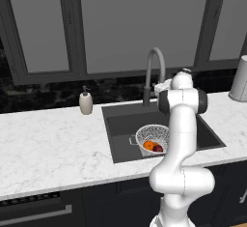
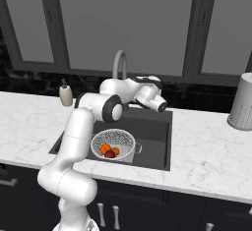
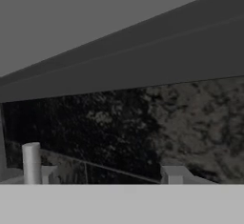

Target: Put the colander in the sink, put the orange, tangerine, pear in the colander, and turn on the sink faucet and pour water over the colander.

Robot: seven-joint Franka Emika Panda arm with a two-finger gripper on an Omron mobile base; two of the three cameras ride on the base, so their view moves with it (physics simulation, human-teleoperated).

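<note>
The white mesh colander (image 1: 153, 135) (image 2: 114, 142) sits in the dark sink (image 1: 123, 129) (image 2: 153, 132). Inside it lie the orange (image 2: 105, 149), the tangerine (image 2: 115, 151) and the dark red pear (image 2: 110, 154) (image 1: 158, 148). The grey gooseneck faucet (image 1: 155, 69) (image 2: 119, 64) rises behind the basin. My white hand (image 2: 146, 91) hovers at the sink's back edge, right of the faucet's base. My gripper (image 3: 110, 179) faces the dark backsplash, fingers apart with nothing between them. A small grey cylinder (image 3: 31, 163) stands just left of the left fingertip.
A soap dispenser (image 1: 86, 101) (image 2: 65, 95) stands on the white marble counter (image 1: 53, 148) left of the sink. A grey canister (image 1: 240, 78) (image 2: 242, 108) stands at the far right. Windows and a black backsplash (image 3: 143, 123) close the back.
</note>
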